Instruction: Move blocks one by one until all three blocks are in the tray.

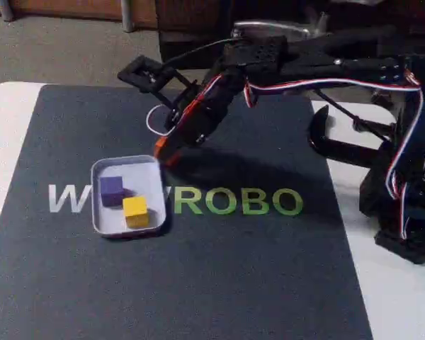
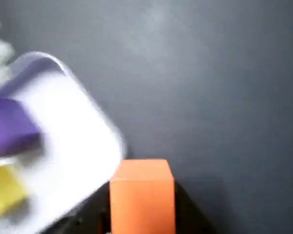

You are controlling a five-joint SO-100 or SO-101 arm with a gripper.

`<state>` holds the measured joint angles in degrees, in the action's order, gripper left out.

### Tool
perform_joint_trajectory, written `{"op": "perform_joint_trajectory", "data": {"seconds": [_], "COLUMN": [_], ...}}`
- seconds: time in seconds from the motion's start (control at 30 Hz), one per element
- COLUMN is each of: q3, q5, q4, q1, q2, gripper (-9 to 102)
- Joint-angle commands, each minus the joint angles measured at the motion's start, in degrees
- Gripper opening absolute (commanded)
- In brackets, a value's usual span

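In the fixed view, you see the arm reach in from the right across a dark mat (image 1: 219, 283) that covers the white tabletop (image 1: 3, 142). The mat carries large pale and green lettering (image 1: 237, 202), partly hidden by the tray.

The tray (image 1: 103, 212) lies flat on the mat, left of centre. Inside it you find the purple block (image 1: 112, 190) toward the far side and the yellow block (image 1: 135, 211) toward the near side; the two sit just beside each other, corner to corner.

The gripper (image 1: 163, 152) hangs tilted just beside the tray's far right corner. An orange patch shows at its tip in this view, but you cannot separate block from gripper parts there.

In the wrist view, the orange block (image 2: 142, 195) stands at bottom centre, with dark gripper parts on both sides of it. The gripper is closed on this block and holds it above the mat. The tray (image 2: 63, 146) lies to the left of the block, blurred, with its rim close to the block's upper left edge. The purple block (image 2: 12, 126) and the yellow block (image 2: 5, 192) appear at the left edge, inside the tray.
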<state>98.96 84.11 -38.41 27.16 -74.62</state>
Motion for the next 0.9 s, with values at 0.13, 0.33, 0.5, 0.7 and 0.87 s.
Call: {"op": "perform_joint_trajectory", "data": {"seconds": [0.13, 0.33, 0.5, 0.7, 0.87], "q3": [-2.5, -2.6, -2.6, -7.2, -11.6], "q5": [-4.1, -4.7, -4.1, -3.7, -3.7], "q4": [0.4, 0.1, 0.4, 0.5, 0.4], "q1": [-3.3, -3.9, -4.7, -6.2, -6.1], "q2": [-8.0, -8.4, -6.7, -0.4, 4.0], "gripper": [-8, -8, -8, -8, -8]}}
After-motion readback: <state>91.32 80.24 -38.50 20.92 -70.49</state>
